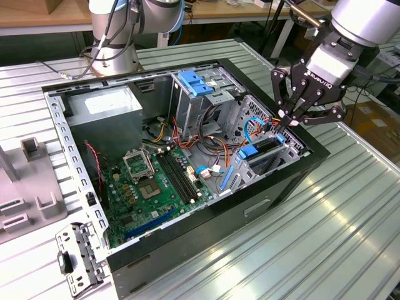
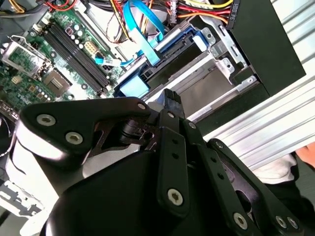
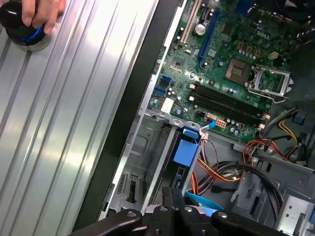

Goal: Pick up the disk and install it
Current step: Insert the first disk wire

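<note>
The gripper hangs over the case's drive bay, fingers pinched narrow with nothing between them. The disk, edged in its blue carrier, sits on edge in the bay just beneath those fingertips, apparently slotted so the cage walls can guide it.

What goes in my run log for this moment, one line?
gripper: fingertips together | over disk | disk in drive bay | case open
</note>
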Controlling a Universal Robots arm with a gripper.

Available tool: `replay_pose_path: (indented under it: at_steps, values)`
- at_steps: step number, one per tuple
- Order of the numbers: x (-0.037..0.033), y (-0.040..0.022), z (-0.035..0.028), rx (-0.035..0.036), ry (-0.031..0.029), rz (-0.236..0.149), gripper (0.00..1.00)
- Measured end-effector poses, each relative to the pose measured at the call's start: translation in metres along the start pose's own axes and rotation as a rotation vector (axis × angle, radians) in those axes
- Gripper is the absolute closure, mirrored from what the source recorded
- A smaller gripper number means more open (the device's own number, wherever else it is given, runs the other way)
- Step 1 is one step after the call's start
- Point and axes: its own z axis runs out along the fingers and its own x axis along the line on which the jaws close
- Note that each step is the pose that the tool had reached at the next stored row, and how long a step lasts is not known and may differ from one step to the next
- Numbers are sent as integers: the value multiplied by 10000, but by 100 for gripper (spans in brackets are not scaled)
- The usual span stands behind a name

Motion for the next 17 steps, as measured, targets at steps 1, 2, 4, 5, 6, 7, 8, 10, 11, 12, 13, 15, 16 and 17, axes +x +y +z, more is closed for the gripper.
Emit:
replay_pose_path:
  at_steps: [1, 2, 4, 5, 6, 7, 8, 10, 11, 12, 13, 15, 16, 17]
  values:
    - [0, 0, 0, -5, 0, -74, 89]
    - [0, 0, 0, -11, 0, -145, 89]
    - [0, 0, 0, -22, 0, -284, 89]
    - [0, 0, 1, -32, -1, -415, 89]
    - [0, 0, 1, -42, -1, -557, 89]
    - [0, 0, 1, -50, -1, -656, 89]
    - [0, 0, 1, -55, -1, -723, 89]
    - [0, 0, 1, -68, -1, -896, 89]
    - [0, 0, 1, -76, -1, -1001, 89]
    - [0, 0, 1, -83, -1, -1092, 89]
    - [0, 0, 1, -93, -2, -1228, 89]
    - [0, 0, 1, -108, -2, -1427, 89]
    - [0, 0, 2, -122, -2, -1606, 89]
    - [0, 0, 3, -138, -3, -1816, 89]
